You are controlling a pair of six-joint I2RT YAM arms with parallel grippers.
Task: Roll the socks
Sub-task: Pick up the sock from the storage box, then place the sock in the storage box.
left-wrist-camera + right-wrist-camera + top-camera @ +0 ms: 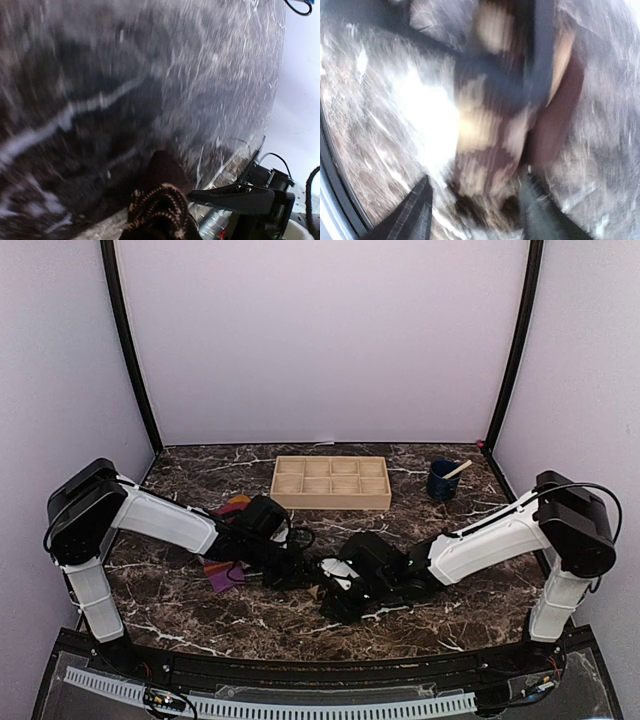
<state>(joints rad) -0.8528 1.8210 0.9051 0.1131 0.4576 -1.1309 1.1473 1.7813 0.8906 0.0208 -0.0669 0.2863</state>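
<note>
- Both arms in over the middle of the marble table (200, 625), meeting almost tip to tip at the argyle sock (160, 210).
- Over to the left gripper (302, 573): nearly closed and, by the look of the left wrist view, pinched on the bunched knit end of that sock. Only one finger (235, 197) showing, the other hidden behind the fabric.
- Now the right gripper (476, 182): jaws spread wide, nothing gripped, poised over the flat length of the sock, which lies between the two tips. Too blurred to call contact.
- And the purple sock (220, 575): flat on the table beneath the left arm, just beside the action, not yet rolled.
- Step in hand, at a guess: starting the roll on the argyle one.
- To do it well: hold the left pinch firm as the anchor. Bring the wide right jaws down square across the full width, not one edge. Take both layers, then turn the fold over tightly toward the free end, with even tension to avoid slack or skew.
- Mind the crowding: very little room to rotate without knocking fingers.
- Wooden tray (331, 482) and blue cup (443, 480) well apart at the back, no obstacle.
</note>
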